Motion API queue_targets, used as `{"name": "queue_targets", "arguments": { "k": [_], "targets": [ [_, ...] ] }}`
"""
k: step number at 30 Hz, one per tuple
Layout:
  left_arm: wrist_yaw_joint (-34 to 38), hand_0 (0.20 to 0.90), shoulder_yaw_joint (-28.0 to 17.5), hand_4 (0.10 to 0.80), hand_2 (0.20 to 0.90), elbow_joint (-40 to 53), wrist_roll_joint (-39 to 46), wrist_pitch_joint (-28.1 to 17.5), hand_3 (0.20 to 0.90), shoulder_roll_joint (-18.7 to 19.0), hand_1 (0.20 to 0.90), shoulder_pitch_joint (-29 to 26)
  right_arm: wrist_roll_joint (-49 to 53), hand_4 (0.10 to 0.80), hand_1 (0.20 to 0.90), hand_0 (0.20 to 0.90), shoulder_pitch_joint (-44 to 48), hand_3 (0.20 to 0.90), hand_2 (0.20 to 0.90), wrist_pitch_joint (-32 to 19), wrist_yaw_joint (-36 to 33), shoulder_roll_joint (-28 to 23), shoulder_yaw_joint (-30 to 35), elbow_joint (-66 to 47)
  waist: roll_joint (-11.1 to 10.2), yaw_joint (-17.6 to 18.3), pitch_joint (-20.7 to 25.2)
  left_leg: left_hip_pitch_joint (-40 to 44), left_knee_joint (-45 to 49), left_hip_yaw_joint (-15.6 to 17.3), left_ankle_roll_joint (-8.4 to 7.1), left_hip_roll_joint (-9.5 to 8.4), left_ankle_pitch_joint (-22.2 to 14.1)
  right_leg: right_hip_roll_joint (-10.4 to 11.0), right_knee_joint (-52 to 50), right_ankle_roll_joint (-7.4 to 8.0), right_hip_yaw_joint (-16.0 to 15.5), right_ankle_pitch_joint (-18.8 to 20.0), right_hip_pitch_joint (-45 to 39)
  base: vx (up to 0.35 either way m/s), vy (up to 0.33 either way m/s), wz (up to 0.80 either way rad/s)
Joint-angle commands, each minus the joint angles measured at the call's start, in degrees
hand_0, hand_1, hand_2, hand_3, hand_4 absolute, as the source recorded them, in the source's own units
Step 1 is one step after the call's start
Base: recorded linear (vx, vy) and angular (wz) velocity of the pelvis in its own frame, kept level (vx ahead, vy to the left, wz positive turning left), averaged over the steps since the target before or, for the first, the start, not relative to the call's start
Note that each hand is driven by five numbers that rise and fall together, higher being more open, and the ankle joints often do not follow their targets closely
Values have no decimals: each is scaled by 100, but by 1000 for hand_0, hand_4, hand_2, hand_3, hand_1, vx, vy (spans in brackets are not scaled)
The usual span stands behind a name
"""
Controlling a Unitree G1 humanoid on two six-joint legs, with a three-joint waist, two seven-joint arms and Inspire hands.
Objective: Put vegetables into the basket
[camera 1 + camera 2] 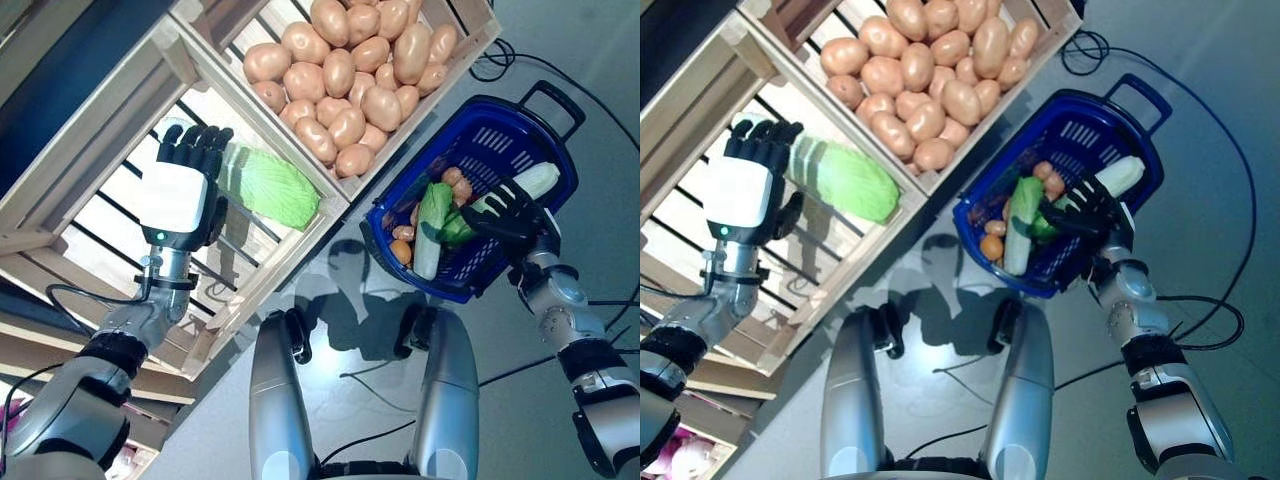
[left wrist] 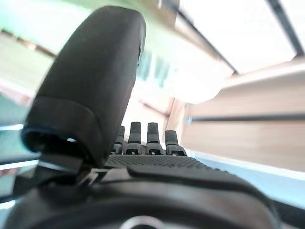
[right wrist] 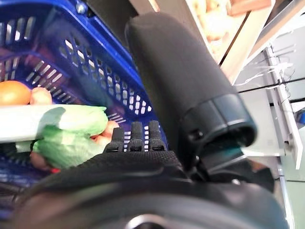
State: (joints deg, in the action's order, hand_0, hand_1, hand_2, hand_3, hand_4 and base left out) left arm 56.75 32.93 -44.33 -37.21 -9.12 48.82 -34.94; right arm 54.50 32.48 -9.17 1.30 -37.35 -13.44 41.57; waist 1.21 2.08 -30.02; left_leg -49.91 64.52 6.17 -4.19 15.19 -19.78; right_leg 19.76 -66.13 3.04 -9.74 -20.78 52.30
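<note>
Two silver-grey jointed arms with black ribbed cuffs are being shown; the dark-fingered left hand (image 1: 182, 190) is backed by a white plate, the right hand (image 1: 512, 212) too, its plate seen edge-on.

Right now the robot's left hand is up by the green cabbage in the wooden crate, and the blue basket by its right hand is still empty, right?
Not quite: the blue basket is not empty. The left eye view shows vegetables lying in it. The left hand is indeed by the cabbage in the wooden crate.
</note>
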Motion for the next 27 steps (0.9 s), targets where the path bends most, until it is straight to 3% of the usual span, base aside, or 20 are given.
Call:
{"name": "queue_targets", "arguments": {
  "k": [1,7,11,14,19,27],
  "targets": [
    [65,900,-82,800,900,-87,351,175,900,203,900,-681,246,800,900,900,407,900,900,-437,173,-273,245,-18,49,-35,150,262,-298,-92,-241,64,-258,192,331,316,372,166,-330,5,38,-2],
    [-462,900,282,800,900,-442,498,471,900,238,900,-1153,238,800,900,900,606,900,900,-304,311,-335,152,108,10,34,142,71,-90,-94,-253,134,-275,192,181,325,400,177,-162,-2,41,-3],
    [-715,900,615,800,900,-885,561,646,900,276,900,-1755,345,800,900,900,810,900,900,-236,544,-424,80,319,-25,94,97,-91,46,-87,-242,195,-285,189,68,337,413,176,-10,-32,53,-9],
    [-1001,900,1031,800,900,-1141,375,587,900,338,900,-2290,426,800,900,900,911,900,900,-160,598,-494,49,418,-54,155,65,-238,178,-78,-221,237,-301,196,-22,337,405,193,124,-43,33,-3],
    [-1390,900,1464,800,900,-1286,473,515,900,353,900,-2733,498,800,900,900,1021,900,900,-150,611,-563,-12,555,-58,203,26,-333,271,-77,-190,262,-319,210,-93,321,405,207,224,-21,18,-5],
    [-2595,900,1798,800,900,-1452,1027,624,900,382,900,-2930,550,800,900,900,1099,900,900,-142,651,-639,-60,573,-47,253,24,-447,313,-57,-163,294,-290,204,-58,334,435,279,307,0,0,0]
  ]
}}
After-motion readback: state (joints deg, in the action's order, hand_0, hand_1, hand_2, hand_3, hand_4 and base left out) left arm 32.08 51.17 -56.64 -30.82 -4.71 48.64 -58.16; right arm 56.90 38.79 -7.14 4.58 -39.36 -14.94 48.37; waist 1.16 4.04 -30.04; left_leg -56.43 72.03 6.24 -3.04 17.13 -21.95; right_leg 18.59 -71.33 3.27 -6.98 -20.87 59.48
